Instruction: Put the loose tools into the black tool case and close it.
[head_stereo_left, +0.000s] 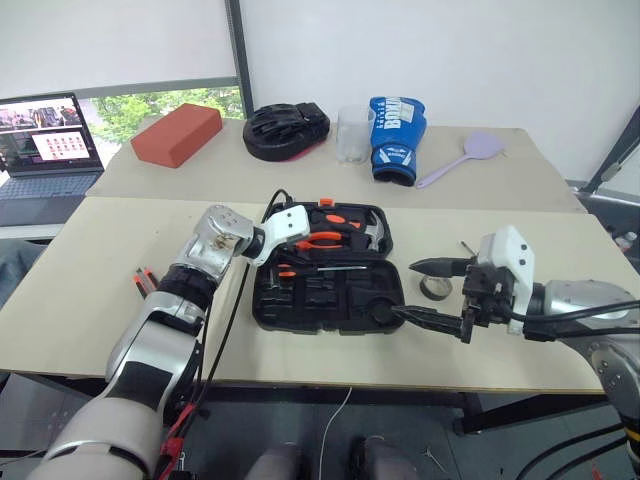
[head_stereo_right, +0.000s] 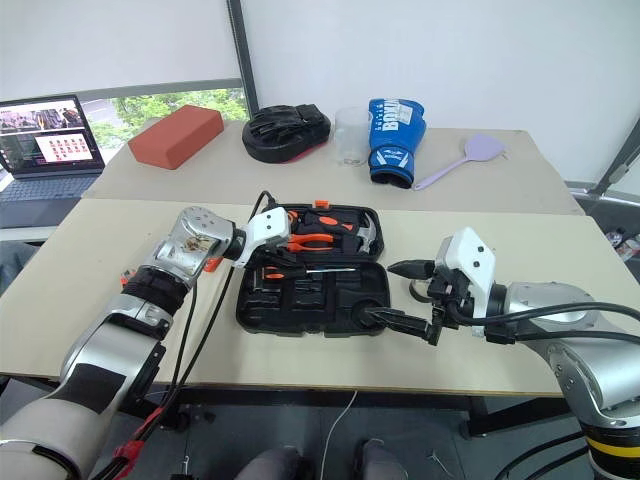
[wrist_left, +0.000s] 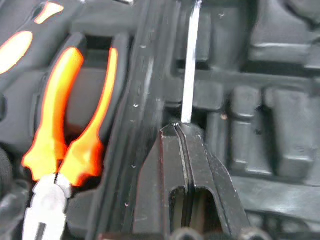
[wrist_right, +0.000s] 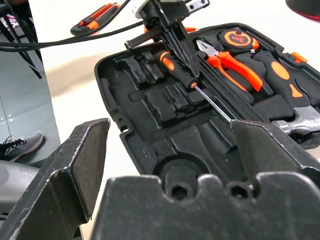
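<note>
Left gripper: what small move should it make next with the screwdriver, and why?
Probably ease the screwdriver down into a slot of the case. The left gripper seems shut on nothing, just over its handle, and the tool lies over the moulded slots beside the hinge, seemingly not seated.

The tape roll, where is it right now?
The tape roll lies on the table, just right of the open case, close beside the right end effector in the left eye view.
</note>
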